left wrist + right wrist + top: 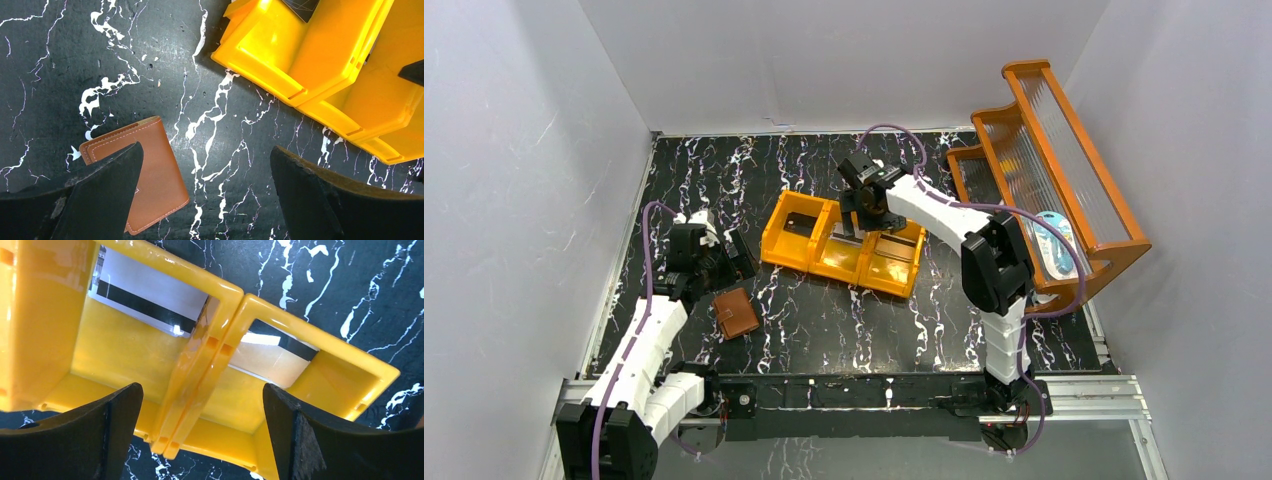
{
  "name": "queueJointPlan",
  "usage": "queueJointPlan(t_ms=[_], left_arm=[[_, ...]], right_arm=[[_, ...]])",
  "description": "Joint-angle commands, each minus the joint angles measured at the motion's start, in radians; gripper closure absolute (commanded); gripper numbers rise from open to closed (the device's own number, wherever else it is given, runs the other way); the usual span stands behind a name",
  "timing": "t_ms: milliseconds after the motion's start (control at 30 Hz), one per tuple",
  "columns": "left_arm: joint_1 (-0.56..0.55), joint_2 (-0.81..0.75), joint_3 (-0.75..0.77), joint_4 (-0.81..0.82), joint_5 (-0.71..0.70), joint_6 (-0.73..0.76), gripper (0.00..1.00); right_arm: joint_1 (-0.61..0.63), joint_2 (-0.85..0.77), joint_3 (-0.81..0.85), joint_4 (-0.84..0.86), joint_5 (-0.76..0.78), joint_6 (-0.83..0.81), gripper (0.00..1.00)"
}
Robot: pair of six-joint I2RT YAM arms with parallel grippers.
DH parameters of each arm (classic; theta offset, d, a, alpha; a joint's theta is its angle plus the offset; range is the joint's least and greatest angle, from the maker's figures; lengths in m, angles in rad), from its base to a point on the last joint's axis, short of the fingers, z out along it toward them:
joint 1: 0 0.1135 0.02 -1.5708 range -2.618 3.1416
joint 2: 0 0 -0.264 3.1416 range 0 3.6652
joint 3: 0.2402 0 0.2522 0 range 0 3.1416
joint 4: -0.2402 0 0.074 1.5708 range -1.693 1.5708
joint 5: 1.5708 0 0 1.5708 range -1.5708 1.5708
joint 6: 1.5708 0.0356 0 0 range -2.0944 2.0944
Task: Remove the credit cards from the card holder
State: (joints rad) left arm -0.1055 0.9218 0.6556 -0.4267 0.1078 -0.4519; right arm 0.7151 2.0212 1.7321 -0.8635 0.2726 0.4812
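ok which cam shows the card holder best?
Left wrist: the card holder is close up, shut, stitching clear, though one finger of the left gripper hides a corner. Top external shows it whole but small, on the table. Right wrist does not show it.

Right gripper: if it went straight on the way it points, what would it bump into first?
Probably the orange tray: the right gripper aims at the wall between two compartments, jaws open either side. Depth is hard to judge.

Left end effector (206, 157) (right end effector (202, 390) too) gapes wide.
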Motion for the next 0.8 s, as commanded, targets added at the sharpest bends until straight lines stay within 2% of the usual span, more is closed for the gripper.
queueJointPlan(t_ms=[0,100,233,333,767], left_arm=[[0.007,0.003,0.037,-0.012,0.002,0.014,0.02],[0.007,0.002,0.039,-0.016,-0.007,0.015,0.02],[0.007,-0.002,0.041,-0.022,-0.024,0.013,0.02],[0.007,-0.001,0.042,-0.023,-0.028,0.013,0.02],[0.007,0.001,0.039,-0.021,-0.026,0.008,0.02]], right_arm=[[0.008,-0.115,0.032,-0.018,0.011,0.042,0.02],[0.028,-0.158,-0.024,0.049,-0.013,0.148,0.02],[0.068,-0.173,-0.092,0.049,0.087,0.327,0.02],[0.073,-0.177,-0.163,0.072,0.096,0.410,0.03],[0.103,-0.154,-0.302,0.137,0.062,0.397,0.07]])
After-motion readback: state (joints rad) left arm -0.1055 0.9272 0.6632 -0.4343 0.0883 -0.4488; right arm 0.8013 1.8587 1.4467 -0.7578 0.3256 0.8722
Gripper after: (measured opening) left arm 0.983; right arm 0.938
